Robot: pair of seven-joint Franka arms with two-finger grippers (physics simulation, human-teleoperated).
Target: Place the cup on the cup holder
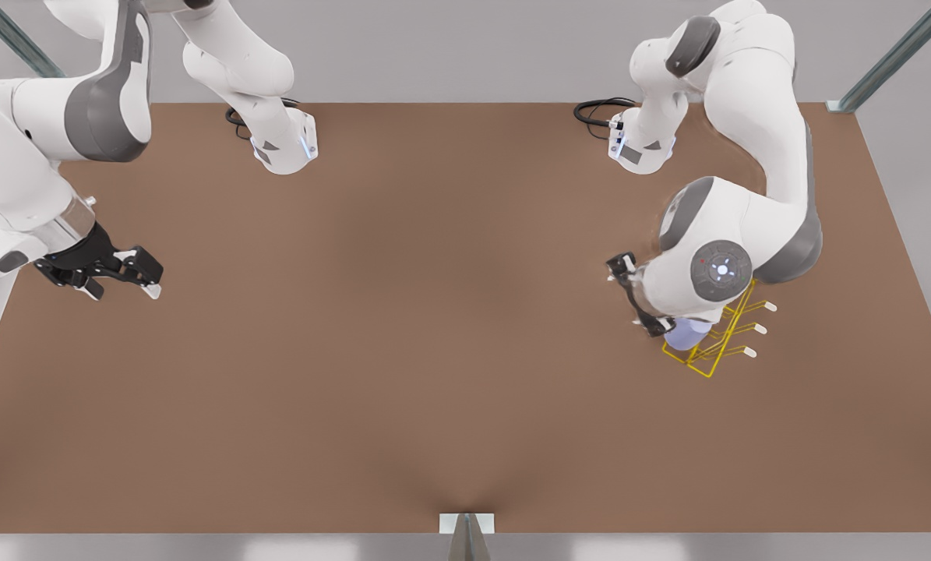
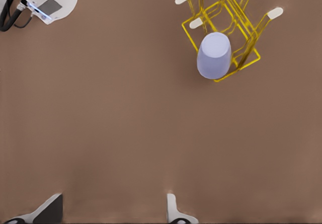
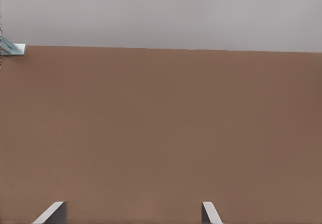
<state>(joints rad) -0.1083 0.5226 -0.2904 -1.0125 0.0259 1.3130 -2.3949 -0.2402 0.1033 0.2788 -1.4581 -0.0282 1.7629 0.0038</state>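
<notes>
The cup (image 1: 687,334) sits inverted on the cup holder (image 1: 718,343), at the near left end of the yellow wire rack as the front view shows it. In the left wrist view the cup (image 2: 214,55) has its closed, narrower end towards the camera and overlaps the rectangular base frame of the cup holder (image 2: 241,27). Whether it hangs on a peg or rests against the frame cannot be told. White-tipped pegs project from the rack on both sides of the slanted upright.

The cup holder stands on the brown tabletop (image 1: 434,351), on the front view's right, roughly midway between the near and far edges.

The left gripper (image 1: 643,296) is positioned just beside the cup, on the cup's left in the front view, and the arm's wrist partly covers the rack from above. In the left wrist view its fingers (image 2: 173,211) are spread wide apart, with bare tabletop between them; they hold nothing and are apart from the cup.

The right gripper (image 1: 122,276) waits above the tabletop on the front view's left, well apart from the cup and the cup holder. Its fingers (image 3: 209,213) are spread and hold nothing.
</notes>
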